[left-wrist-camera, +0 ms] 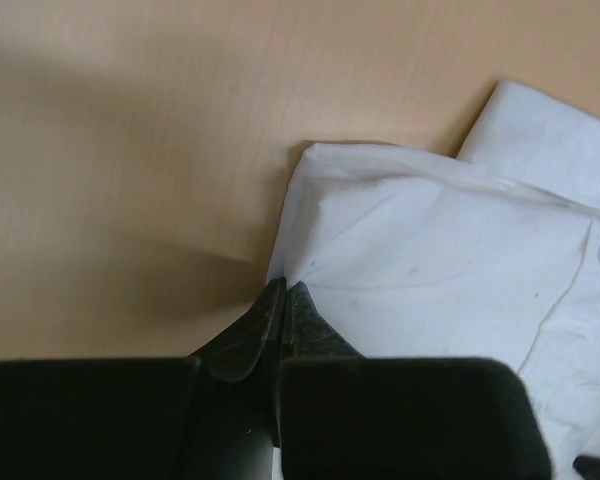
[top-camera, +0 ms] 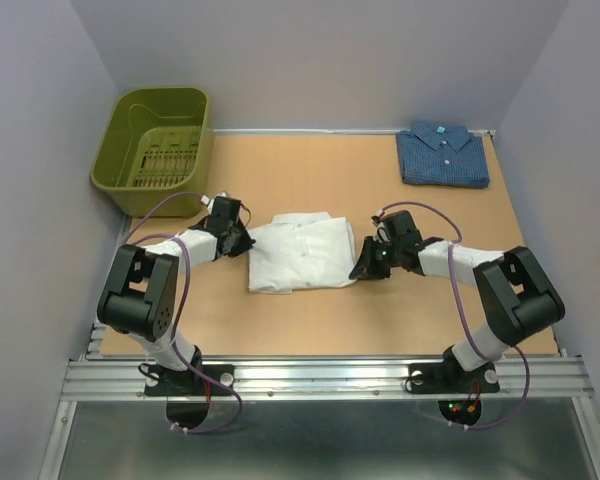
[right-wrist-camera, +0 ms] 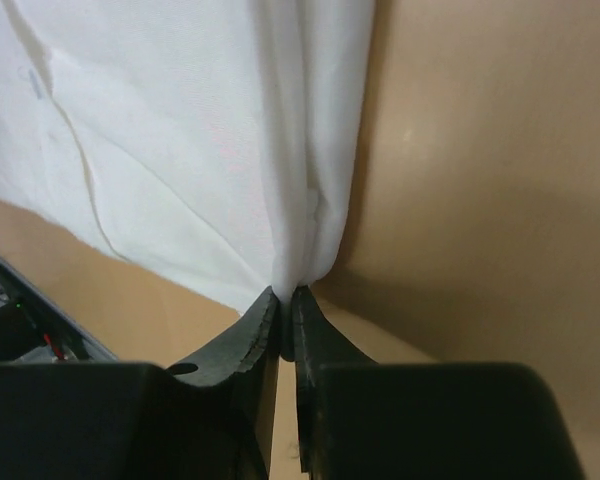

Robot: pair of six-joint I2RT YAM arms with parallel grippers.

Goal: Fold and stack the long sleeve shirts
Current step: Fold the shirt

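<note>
1. While both arms reached inward over the desk point(top-camera: 310, 180), the white shirt point(top-camera: 298, 252) lay folded near the desk's middle, directly between the two sets of fingers. Its collar sat toward the far side.
2. Left fingers point(left-wrist-camera: 268, 305): tips pressed together, no gap seen between them. They met the white shirt at its left edge, where a crease in the cloth ran down into the tips. From the wrist view they appeared to pinch a thin bit of that edge. The rest of the shirt spread away to the right of the tips, with one button in sight.
3. Right fingers point(right-wrist-camera: 265, 315): closed narrow on the white shirt's right edge. The cloth was gathered into a pleat that ran straight into the tips.
4. Both pairs of fingers sat low at the desk surface, on opposite sides of the same shirt.
5. Blue shirt point(top-camera: 442, 155): folded, collar up, at the far right corner of the desk, well apart from both pairs of fingers.
6. Green basket point(top-camera: 155, 135): at the far left corner, beyond the left arm.
</note>
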